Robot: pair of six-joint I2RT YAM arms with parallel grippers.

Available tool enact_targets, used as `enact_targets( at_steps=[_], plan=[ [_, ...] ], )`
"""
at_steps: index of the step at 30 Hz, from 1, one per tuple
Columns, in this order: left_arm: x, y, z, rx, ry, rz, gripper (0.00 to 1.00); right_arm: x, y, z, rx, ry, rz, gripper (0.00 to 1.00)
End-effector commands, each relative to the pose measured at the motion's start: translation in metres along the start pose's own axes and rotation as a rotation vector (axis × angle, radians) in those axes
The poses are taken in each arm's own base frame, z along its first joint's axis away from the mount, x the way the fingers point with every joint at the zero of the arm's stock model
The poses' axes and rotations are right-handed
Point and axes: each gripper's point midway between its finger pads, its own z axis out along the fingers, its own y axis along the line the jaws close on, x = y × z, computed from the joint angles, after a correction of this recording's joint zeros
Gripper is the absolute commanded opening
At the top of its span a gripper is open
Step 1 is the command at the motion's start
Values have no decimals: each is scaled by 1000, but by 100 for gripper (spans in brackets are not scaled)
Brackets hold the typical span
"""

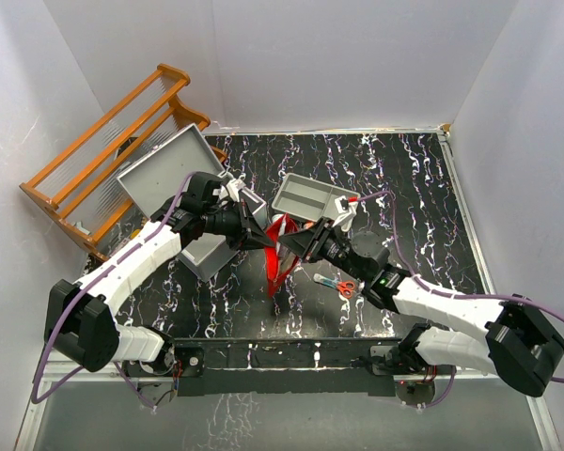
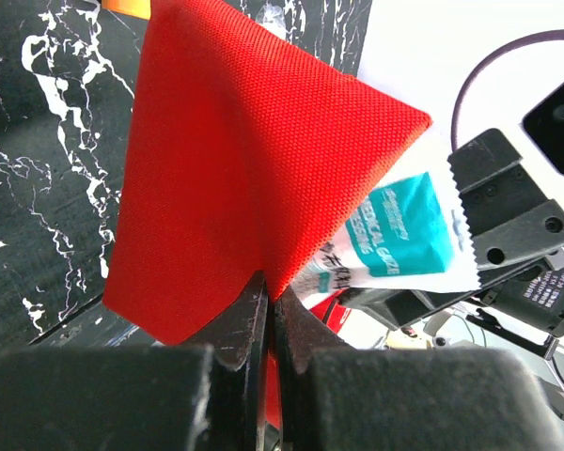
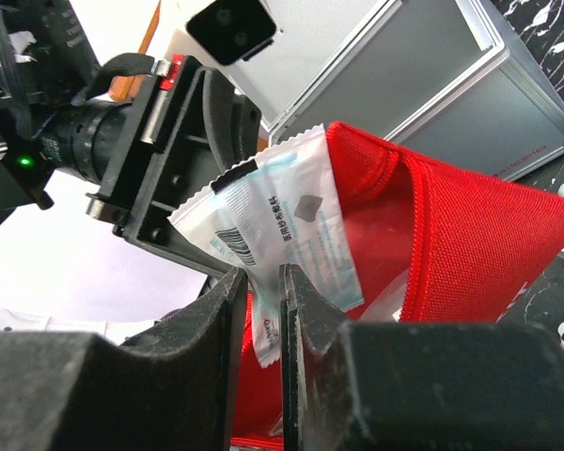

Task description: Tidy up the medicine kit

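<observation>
The medicine kit (image 1: 202,246), a grey metal case, stands open at the left with its lid (image 1: 163,171) raised; it also shows in the right wrist view (image 3: 508,103). My left gripper (image 1: 260,237) is shut on a corner of the red fabric pouch (image 1: 280,246) and holds it up over the table middle; the wrist view shows the jaws (image 2: 269,293) pinching the red cloth (image 2: 235,169). My right gripper (image 1: 299,246) faces it, its jaws (image 3: 261,282) closed to a narrow gap on a white and teal gauze packet (image 3: 277,211) at the pouch's open mouth (image 3: 479,254). The packet also shows in the left wrist view (image 2: 404,235).
A shallow grey divided tray (image 1: 312,197) lies behind the grippers. Red-handled scissors (image 1: 338,285) lie on the dark marbled table in front of the right arm. A wooden rack (image 1: 103,141) leans at the far left by the wall. White walls enclose the table.
</observation>
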Motion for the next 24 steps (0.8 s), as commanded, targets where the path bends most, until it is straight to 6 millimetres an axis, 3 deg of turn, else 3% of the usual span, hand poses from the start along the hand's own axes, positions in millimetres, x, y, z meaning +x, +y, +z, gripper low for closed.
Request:
enact_targets(
  at_steps=[1, 15, 24],
  plan=[
    [3, -34, -18, 101, -12, 57, 0, -6, 9, 4, -49, -39, 5, 19],
    [1, -13, -10, 65, -20, 207, 0, 0, -18, 5, 142, 13, 46, 17],
    [5, -5, -8, 53, 11, 251, 0, 18, -6, 10, 121, 146, 73, 10]
  ],
)
